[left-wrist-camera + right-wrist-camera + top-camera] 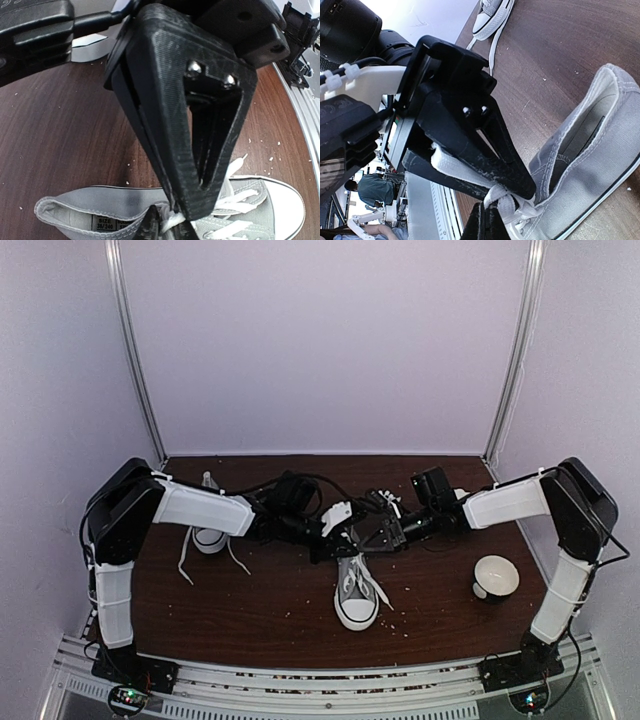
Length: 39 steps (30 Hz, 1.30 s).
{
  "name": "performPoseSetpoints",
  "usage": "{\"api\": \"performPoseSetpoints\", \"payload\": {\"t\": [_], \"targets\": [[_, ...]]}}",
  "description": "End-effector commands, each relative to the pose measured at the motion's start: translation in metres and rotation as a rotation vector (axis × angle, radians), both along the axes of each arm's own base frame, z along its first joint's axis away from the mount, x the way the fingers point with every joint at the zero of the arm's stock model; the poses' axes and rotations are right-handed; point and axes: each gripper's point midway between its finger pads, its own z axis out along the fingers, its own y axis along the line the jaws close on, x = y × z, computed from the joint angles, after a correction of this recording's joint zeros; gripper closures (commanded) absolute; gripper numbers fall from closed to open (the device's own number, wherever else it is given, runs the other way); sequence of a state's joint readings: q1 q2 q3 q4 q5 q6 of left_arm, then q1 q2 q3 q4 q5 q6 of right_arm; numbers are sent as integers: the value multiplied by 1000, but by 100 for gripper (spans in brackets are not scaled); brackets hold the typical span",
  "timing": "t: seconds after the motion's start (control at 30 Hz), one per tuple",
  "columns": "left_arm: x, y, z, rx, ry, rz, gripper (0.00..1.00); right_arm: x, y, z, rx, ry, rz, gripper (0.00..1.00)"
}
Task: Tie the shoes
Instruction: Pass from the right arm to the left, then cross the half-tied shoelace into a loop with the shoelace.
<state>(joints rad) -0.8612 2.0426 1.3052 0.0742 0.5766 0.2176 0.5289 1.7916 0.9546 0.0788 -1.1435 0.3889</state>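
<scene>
Dark wood table (270,612), centre shoe (357,598) toe toward the bases — left gripper (181,212) and right gripper (507,192) each clamped on its laces (451,169) above the tongue; knot-forming step, likely — next, pull strands apart evenly, other shoe (208,535) waiting far left.

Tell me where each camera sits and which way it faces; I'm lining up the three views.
Top external: above and behind the bases, looking down on the table; left arm and right arm meet over the centre shoe.
Left wrist: on the left arm, looking down its left claw onto that shoe.
Right wrist: on the right arm, looking past its right claw, pinching a lace, toward the second shoe.
Shared: all see the centre shoe.
</scene>
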Motion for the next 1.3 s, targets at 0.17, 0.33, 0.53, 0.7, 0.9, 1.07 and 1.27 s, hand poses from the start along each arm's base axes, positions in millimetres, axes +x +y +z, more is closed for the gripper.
{"api": "performPoseSetpoints", "payload": {"t": [0.17, 0.33, 0.53, 0.7, 0.9, 1.07, 1.27], "targets": [[7, -13, 8, -30, -25, 3, 100, -2, 4, 16, 24, -46, 19, 100], [11, -12, 7, -19, -45, 42, 100, -2, 3, 21, 29, -53, 19, 92], [18, -8, 11, -38, -85, 95, 100, 12, -25, 26, -2, -90, -56, 81], [19, -8, 12, -47, -94, 102, 100, 33, -34, 3, -91, -67, -139, 87], [18, -8, 12, -49, -94, 98, 100, 34, -21, -15, -92, -41, -109, 91], [17, -8, 13, -52, -95, 95, 100, 30, -5, -8, 14, -4, -55, 89], [17, -9, 13, -51, -95, 92, 100, 29, 2, 2, 133, 29, -64, 89]]}}
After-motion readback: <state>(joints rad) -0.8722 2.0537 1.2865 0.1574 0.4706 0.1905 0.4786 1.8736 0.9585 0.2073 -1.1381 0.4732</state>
